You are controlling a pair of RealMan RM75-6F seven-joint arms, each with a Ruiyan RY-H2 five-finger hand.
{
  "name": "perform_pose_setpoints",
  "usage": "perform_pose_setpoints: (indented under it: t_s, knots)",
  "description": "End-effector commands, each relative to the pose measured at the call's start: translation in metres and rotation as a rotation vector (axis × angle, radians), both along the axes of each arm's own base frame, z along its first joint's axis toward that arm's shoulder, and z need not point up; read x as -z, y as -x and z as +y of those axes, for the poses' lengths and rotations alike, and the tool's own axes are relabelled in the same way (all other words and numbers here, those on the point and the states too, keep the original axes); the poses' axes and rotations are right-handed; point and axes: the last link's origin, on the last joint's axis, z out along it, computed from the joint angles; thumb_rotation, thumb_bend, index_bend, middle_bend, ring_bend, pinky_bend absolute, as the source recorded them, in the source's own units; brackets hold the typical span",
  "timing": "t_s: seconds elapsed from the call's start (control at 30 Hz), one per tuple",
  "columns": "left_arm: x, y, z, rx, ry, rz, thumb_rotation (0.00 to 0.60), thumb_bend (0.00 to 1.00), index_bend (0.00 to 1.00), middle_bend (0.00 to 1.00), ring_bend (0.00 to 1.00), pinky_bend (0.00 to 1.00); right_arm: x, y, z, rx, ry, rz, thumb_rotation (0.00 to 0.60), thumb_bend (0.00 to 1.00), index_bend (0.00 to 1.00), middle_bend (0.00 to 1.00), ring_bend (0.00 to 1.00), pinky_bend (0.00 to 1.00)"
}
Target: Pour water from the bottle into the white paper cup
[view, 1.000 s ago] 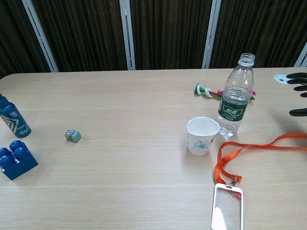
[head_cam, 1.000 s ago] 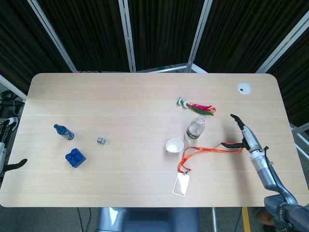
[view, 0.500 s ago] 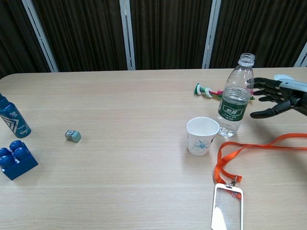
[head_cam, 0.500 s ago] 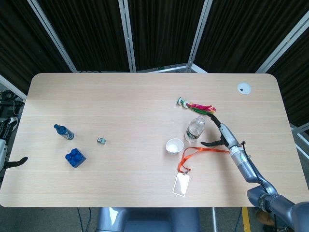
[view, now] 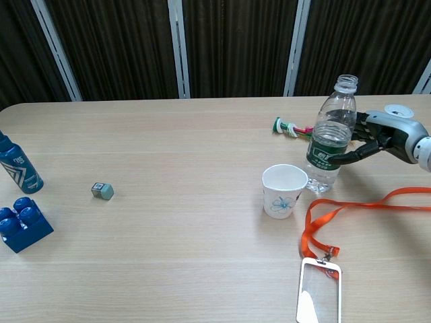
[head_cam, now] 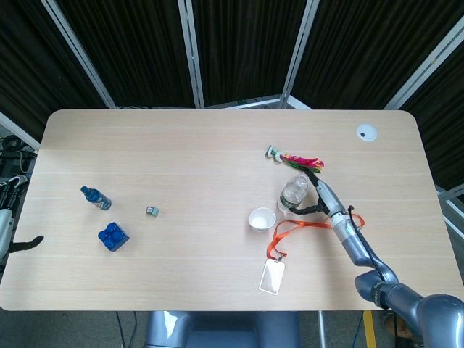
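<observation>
1. Bottle (view: pixel 329 140) stands upright, cap off, on the table (head_cam: pixel 203 159), just beside and behind the white paper cup (view: pixel 283 190). That short gap means the pour should need only a lift and tilt.
2. Right hand (view: pixel 377 138) comes in from the bottle's right side at label height. Its fingers (view: pixel 349 158) are spread and curl round the body. A side approach leaves the open neck clear for tipping toward the cup.
3. Grip state: fingers look to be at or touching the label, but I can't tell from either view whether they have closed on it. The bottle is on the table, not lifted.
4. Cup is upright with its mouth open, left of the bottle, so the pour goes away from the hand.
5. Orange lanyard (view: pixel 350 208) and badge holder (view: pixel 318 291) lie in front of the bottle. The arm reaches over the strap, so it could snag.
6. Shuttlecock (head_cam: pixel 296 159) sits just behind the bottle.
7. Left hand (head_cam: pixel 22 243) is parked at the table's left edge, holding nothing, fingers apart as far as visible.
</observation>
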Motion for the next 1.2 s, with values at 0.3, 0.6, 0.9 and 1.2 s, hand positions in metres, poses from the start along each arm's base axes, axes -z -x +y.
perform_pose_setpoints:
  t_s: [0.3,0.6,0.9,1.2]
  knots:
    - [0.002,0.001,0.002,-0.013,0.005,0.002,0.6,0.04,0.0,0.0,0.0,0.0,0.014,-0.011,-0.005,0.015,0.008,-0.042,0.6,0.0,0.0,0.0,0.0,0.0]
    - [0.002,0.0,0.001,-0.013,0.006,0.0,0.6,0.04,0.0,0.0,0.0,0.0,0.019,-0.016,-0.007,0.025,0.022,-0.091,0.6,0.0,0.0,0.01,0.0,0.0]
    - [0.002,0.0,0.001,-0.012,0.008,-0.004,0.6,0.04,0.0,0.0,0.0,0.0,0.024,-0.019,-0.005,0.02,0.025,-0.095,0.6,0.0,0.07,0.15,0.06,0.0]
    - [0.002,0.001,0.001,-0.015,0.01,-0.004,0.6,0.04,0.0,0.0,0.0,0.0,0.03,-0.019,-0.003,0.022,0.043,-0.084,0.6,0.12,0.26,0.38,0.31,0.17]
